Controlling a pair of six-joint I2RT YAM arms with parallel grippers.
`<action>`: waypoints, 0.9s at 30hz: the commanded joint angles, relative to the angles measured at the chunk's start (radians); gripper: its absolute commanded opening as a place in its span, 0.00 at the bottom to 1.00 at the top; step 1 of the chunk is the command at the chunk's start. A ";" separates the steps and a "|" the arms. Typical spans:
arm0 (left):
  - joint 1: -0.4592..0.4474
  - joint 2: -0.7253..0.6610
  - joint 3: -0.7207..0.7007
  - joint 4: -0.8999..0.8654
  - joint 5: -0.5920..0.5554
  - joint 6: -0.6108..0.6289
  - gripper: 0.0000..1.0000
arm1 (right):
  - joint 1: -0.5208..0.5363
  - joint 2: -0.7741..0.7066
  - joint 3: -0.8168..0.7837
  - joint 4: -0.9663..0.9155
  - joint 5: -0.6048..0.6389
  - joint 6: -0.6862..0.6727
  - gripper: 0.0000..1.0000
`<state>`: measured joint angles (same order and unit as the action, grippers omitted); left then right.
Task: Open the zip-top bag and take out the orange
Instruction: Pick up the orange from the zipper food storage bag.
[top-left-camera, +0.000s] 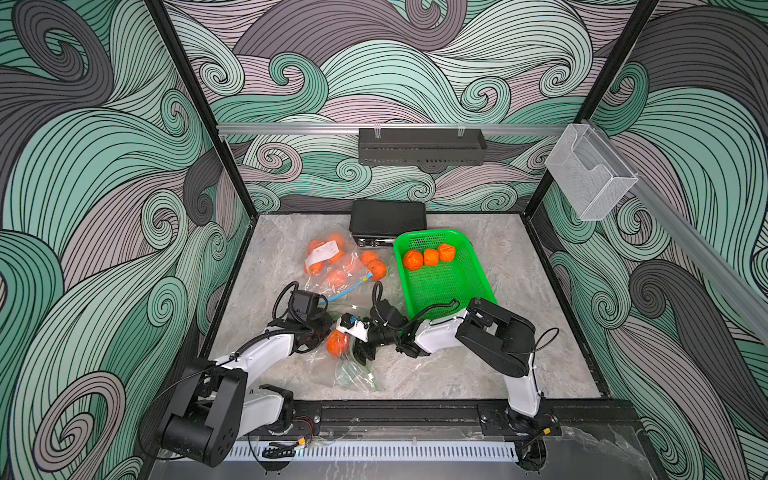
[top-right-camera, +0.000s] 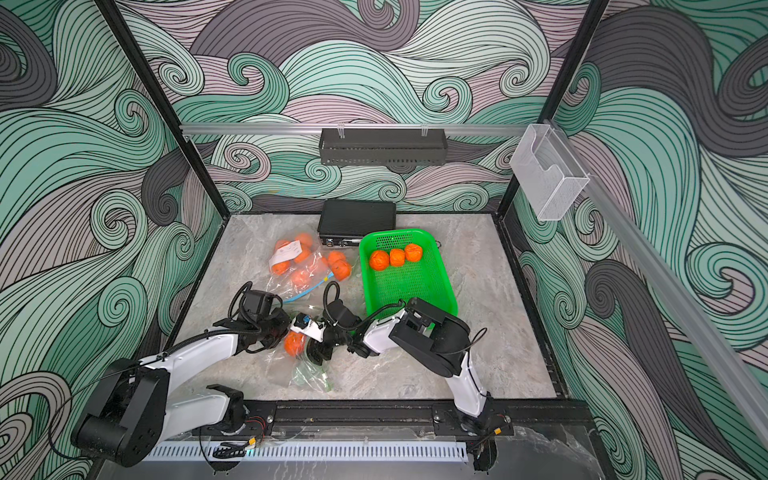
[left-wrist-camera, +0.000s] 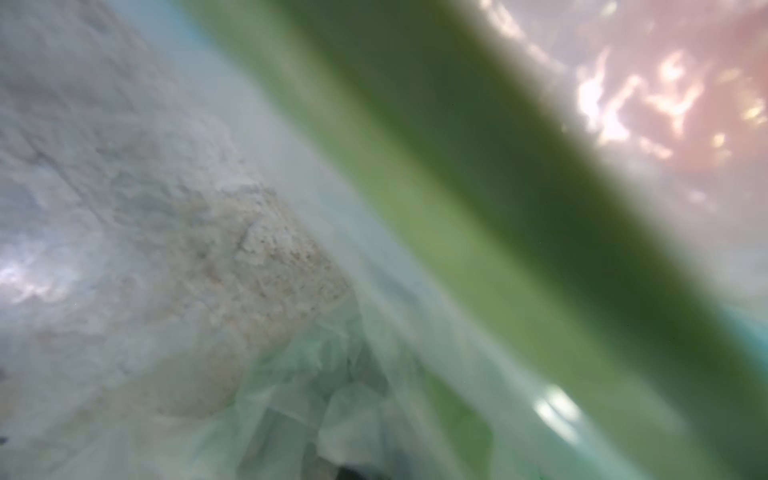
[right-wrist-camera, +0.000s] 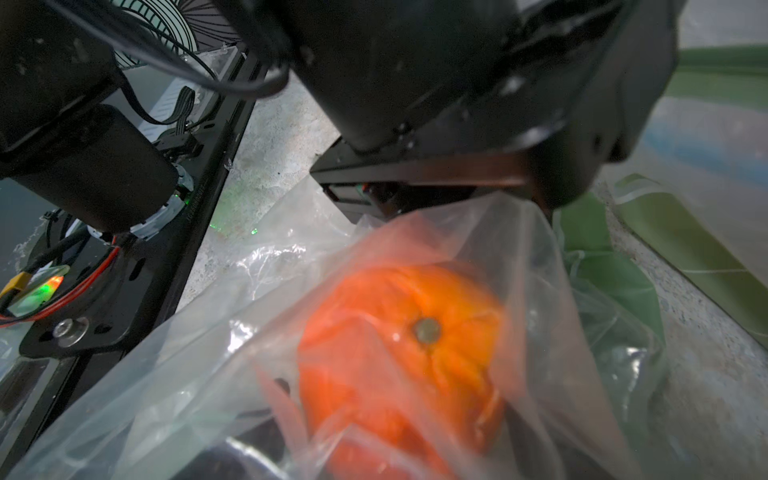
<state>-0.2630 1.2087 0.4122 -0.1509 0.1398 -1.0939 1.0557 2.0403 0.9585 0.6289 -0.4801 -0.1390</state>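
In both top views a clear zip-top bag (top-left-camera: 353, 376) (top-right-camera: 309, 376) lies crumpled near the table's front, with one orange (top-left-camera: 337, 343) (top-right-camera: 294, 343) inside it. My left gripper (top-left-camera: 322, 332) is shut on the bag's edge just left of the orange. The left wrist view is blurred film with the green zip strip (left-wrist-camera: 478, 187) across it, and the fingers are hidden. My right gripper (top-left-camera: 353, 351) comes in from the right. In the right wrist view the orange (right-wrist-camera: 407, 345) sits behind plastic (right-wrist-camera: 187, 374), with the jaws wide apart either side of it.
A green basket (top-left-camera: 453, 291) at the right holds three oranges (top-left-camera: 430, 257). Behind the arms lies another clear bag (top-left-camera: 328, 262) with several oranges and a blue zip. A black box (top-left-camera: 388, 222) stands at the back wall. A black rail (top-left-camera: 395, 415) runs along the front edge.
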 joint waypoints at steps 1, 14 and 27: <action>0.004 0.013 -0.020 0.002 0.016 -0.012 0.00 | 0.008 0.028 0.043 0.034 -0.034 0.028 0.82; 0.010 -0.094 0.007 -0.122 -0.109 0.055 0.00 | -0.055 -0.141 -0.136 0.047 -0.004 0.014 0.63; 0.040 -0.156 -0.004 -0.146 -0.173 0.053 0.00 | -0.212 -0.318 -0.263 -0.065 -0.012 0.026 0.65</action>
<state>-0.2352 1.0748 0.4046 -0.2569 0.0093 -1.0554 0.8589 1.7447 0.7055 0.6041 -0.5045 -0.1150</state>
